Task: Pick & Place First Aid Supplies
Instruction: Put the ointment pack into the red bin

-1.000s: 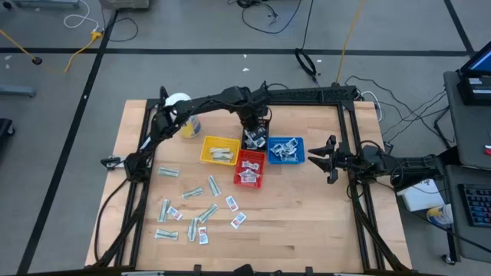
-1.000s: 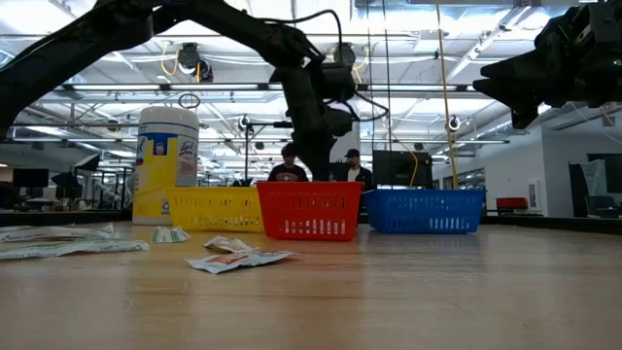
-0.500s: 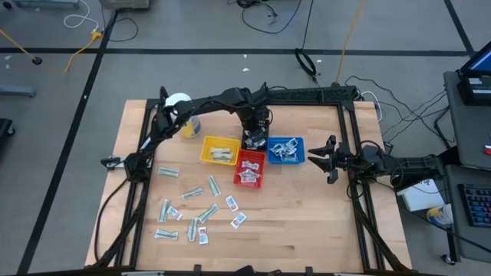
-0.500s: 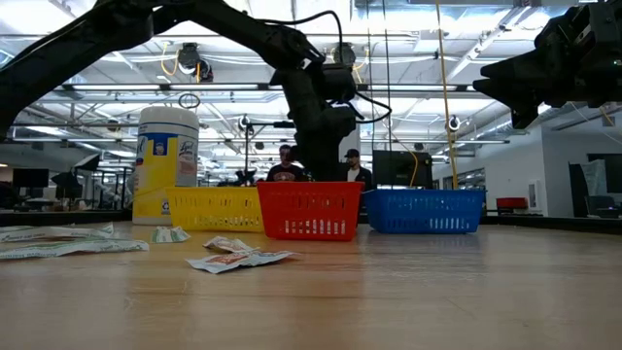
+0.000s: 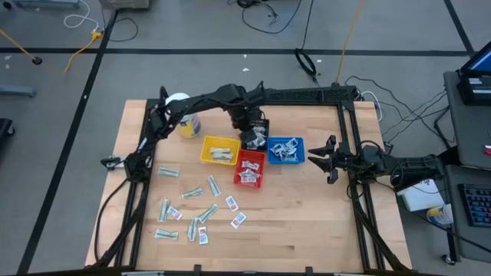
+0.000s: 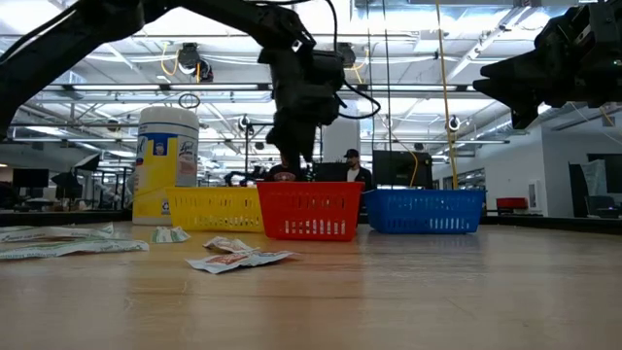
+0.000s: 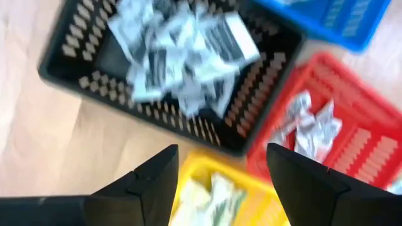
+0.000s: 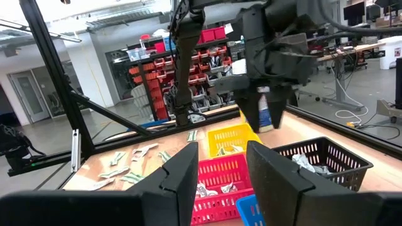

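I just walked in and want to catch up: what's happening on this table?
A two-armed robot is sorting first aid packets into small trays. The left gripper hangs open and empty above the black tray, which holds a pile of white packets with dark print. The yellow tray, red tray and blue tray hold packets too. More loose packets lie on the table. The right gripper waits off to the side.

Four trays: yellow (image 5: 219, 150), red (image 5: 249, 169), blue (image 5: 285, 150), black (image 5: 255, 139). One jar (image 5: 184, 115). Roughly a dozen loose packets (image 5: 192, 215) on the table (image 5: 307, 215).
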Controlling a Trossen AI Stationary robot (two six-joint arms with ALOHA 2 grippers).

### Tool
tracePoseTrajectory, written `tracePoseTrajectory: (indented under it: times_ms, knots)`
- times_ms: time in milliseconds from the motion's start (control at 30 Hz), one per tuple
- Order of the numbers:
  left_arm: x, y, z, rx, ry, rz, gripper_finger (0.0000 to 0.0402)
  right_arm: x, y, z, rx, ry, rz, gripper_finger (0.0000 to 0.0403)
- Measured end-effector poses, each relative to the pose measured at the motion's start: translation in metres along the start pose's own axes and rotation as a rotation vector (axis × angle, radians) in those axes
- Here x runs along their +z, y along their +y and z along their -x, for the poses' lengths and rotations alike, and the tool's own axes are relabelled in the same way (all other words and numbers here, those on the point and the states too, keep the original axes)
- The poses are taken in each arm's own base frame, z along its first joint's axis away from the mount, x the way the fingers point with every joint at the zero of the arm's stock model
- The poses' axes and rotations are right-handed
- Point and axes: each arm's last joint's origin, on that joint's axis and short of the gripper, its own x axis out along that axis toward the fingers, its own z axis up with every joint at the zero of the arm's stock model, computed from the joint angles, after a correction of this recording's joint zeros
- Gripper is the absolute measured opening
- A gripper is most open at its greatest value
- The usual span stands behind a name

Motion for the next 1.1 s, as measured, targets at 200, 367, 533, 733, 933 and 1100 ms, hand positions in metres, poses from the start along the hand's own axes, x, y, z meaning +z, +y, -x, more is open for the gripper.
tracePoseTrajectory:
  times_ms: [200, 367, 533, 733, 933, 1100]
  knots:
    - [-0.018, -0.015, 0.001, 0.0, 0.174, 0.013, 0.0227, 0.0, 0.0, 0.0, 0.0, 0.0, 0.0, 0.013]
    - [-0.025, -0.029, 0.002, -0.002, 0.223, 0.004, 0.0219, 0.0, 0.0, 0.0, 0.0, 0.0, 0.0, 0.013]
    - [-0.029, -0.054, 0.008, 0.001, 0.197, -0.083, 0.0224, 0.0, 0.0, 0.0, 0.0, 0.0, 0.0, 0.013]
    - [-0.039, -0.1, 0.003, -0.008, 0.204, -0.175, 0.0225, 0.0, 0.0, 0.0, 0.0, 0.0, 0.0, 0.013]
    - [-0.054, -0.148, -0.007, -0.01, 0.227, -0.255, 0.0217, 0.0, 0.0, 0.0, 0.001, -0.003, 0.0, 0.013]
    - [-0.071, -0.189, -0.015, -0.018, 0.227, -0.324, 0.0219, 0.0, 0.0, 0.0, 0.001, -0.001, 0.0, 0.013]
